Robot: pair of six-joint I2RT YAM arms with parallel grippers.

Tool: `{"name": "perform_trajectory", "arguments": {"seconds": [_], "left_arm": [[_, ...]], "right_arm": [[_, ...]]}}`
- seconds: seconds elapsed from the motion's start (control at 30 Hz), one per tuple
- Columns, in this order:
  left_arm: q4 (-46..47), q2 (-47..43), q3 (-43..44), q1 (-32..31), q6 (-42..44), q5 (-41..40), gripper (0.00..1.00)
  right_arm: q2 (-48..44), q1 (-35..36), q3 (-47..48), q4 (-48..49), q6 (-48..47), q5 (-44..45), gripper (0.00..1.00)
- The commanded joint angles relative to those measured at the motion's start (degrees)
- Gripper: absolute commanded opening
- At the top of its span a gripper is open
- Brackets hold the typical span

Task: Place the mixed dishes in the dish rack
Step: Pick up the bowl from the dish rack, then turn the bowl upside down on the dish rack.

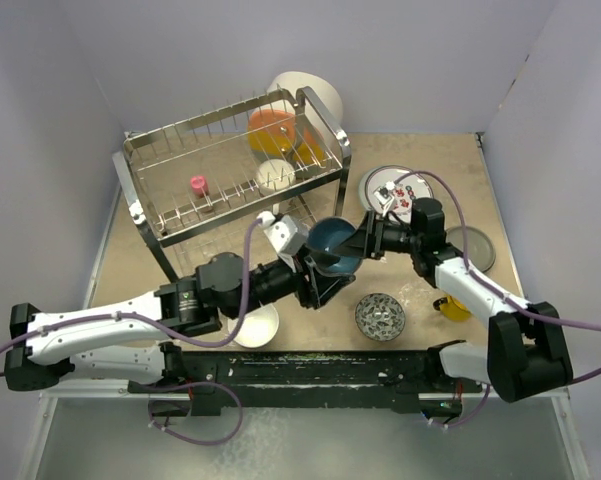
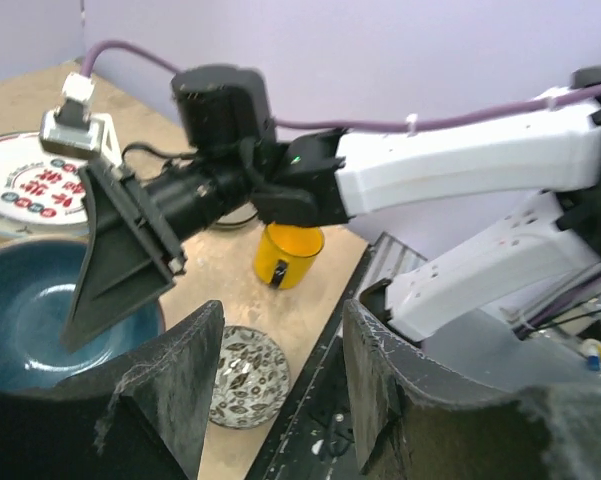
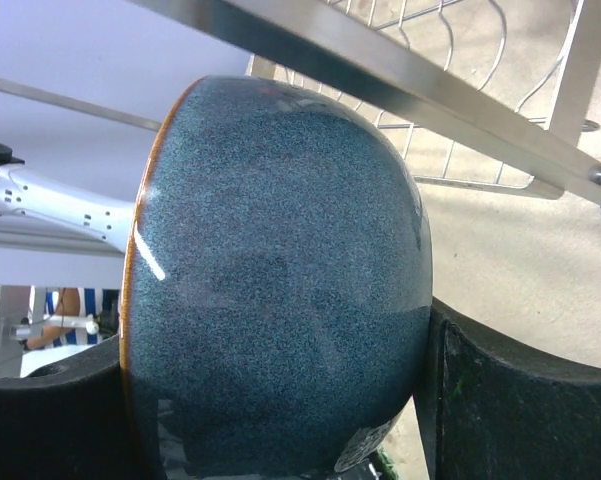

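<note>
The dark blue bowl (image 1: 332, 243) hangs tilted on its side above the table middle, just in front of the dish rack (image 1: 230, 170). My right gripper (image 1: 352, 245) is shut on the bowl, one finger inside it and one behind. In the right wrist view the bowl's speckled underside (image 3: 280, 270) fills the gap of the right gripper (image 3: 280, 400), with a rack bar (image 3: 430, 90) behind. My left gripper (image 1: 315, 270) is open right beside the bowl. In the left wrist view the left gripper (image 2: 280, 330) holds nothing, and the bowl (image 2: 25, 310) sits to the left.
On the table lie a small grey-patterned bowl (image 1: 380, 316) (image 2: 245, 375), a yellow cup (image 1: 453, 307) (image 2: 288, 253), a red-lettered plate (image 1: 395, 190) (image 2: 30, 185), a grey plate (image 1: 472, 247) and a white bowl (image 1: 255, 325) under the left arm. Orange dishes (image 1: 272, 130) and a pink piece (image 1: 197, 184) sit in the rack.
</note>
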Motion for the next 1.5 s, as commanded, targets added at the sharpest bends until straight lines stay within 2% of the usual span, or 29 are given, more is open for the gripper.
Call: {"name": "perform_trajectory", "arguments": {"seconds": [0.0, 0.23, 0.53, 0.97, 1.17, 1.47], "left_arm": [[-8.3, -1.4, 9.4, -0.2, -1.2, 4.9, 0.54], [-11.9, -0.5, 19.2, -0.2, 0.0, 6.7, 0.54], [-15.9, -1.8, 25.4, -0.1, 0.7, 2.0, 0.55], [-18.1, -2.9, 25.9, -0.2, 0.2, -1.8, 0.55], [-18.2, -4.1, 24.6, -0.2, -0.3, -2.8, 0.55], [-17.9, -5.8, 22.7, -0.1, -0.9, -3.2, 0.55]], "right_arm": [[-3.3, 2.7, 2.0, 3.5, -0.9, 0.1, 0.43], [-4.9, 8.5, 3.2, -0.8, -5.1, 3.9, 0.43], [-6.0, 15.4, 4.2, 0.3, -5.0, 8.5, 0.42], [-5.0, 25.8, 6.3, -1.9, -6.3, 13.0, 0.41], [-2.1, 29.1, 9.7, 0.7, -3.7, 16.4, 0.41], [2.3, 29.3, 12.0, 6.1, 5.0, 21.3, 0.41]]}}
